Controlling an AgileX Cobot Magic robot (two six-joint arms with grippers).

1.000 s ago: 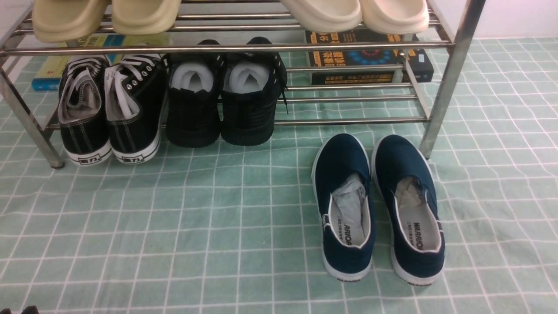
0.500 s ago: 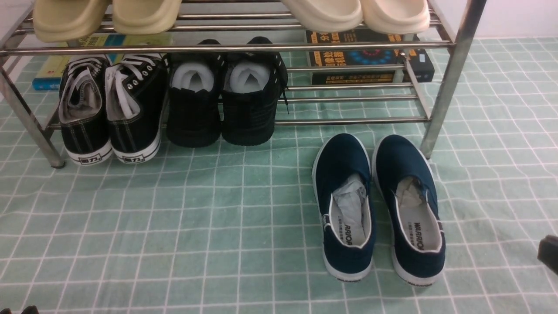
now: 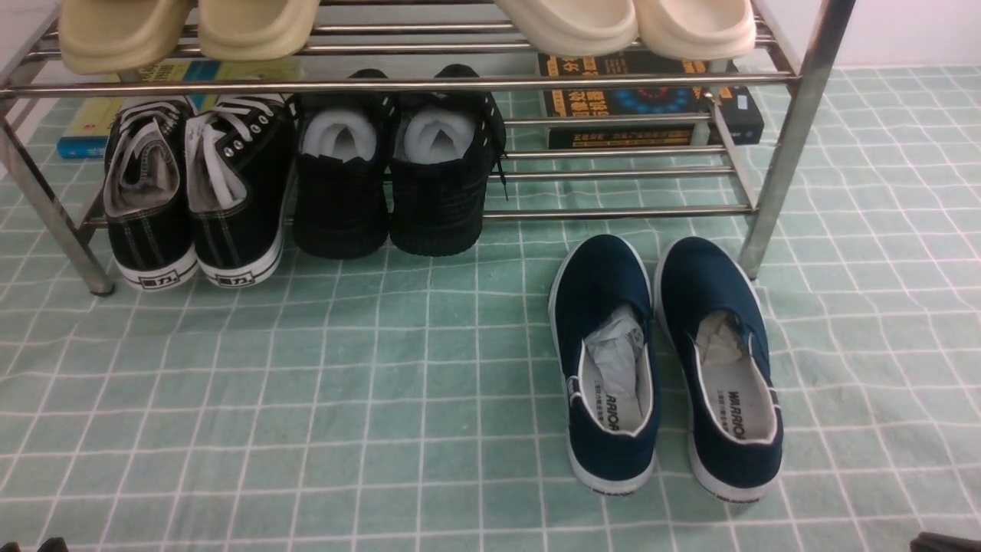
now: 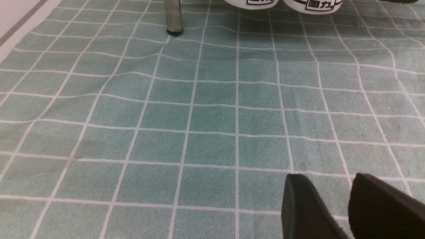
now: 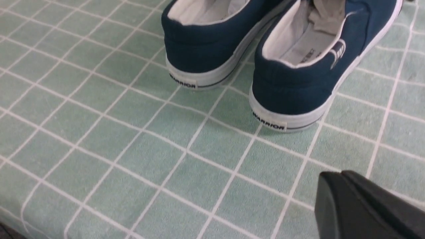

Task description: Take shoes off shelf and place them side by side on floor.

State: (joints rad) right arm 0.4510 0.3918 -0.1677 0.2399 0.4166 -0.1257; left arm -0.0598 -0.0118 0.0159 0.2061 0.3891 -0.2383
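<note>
Both navy shoes stand side by side on the mint checked floor [image 3: 383, 383], just in front of the shelf's right leg [image 3: 793, 138]: one [image 3: 602, 287] on the left, the other [image 3: 701, 284] on the right, heels toward me. The right wrist view shows their heels [image 5: 199, 53] [image 5: 292, 89] a little beyond my right gripper [image 5: 335, 176], which is shut and empty. In the front view only its dark tip [image 3: 946, 542] shows at the bottom right edge. My left gripper [image 4: 327, 177] hangs open over bare floor [image 4: 199, 116], holding nothing, well short of the shelf's left leg [image 4: 174, 16].
On the lower tier stand black lace-up sneakers [image 3: 191, 207] and all-black shoes [image 3: 391, 192]. Beige slippers [image 3: 184, 27] and cream slippers [image 3: 628, 23] sit on the top tier. Books lie behind the shelf at the left [image 3: 84, 126] and right [image 3: 651, 103].
My right gripper showed at the front view's right edge half a second ago and has dropped to the bottom right corner. The shoes have not moved.
</note>
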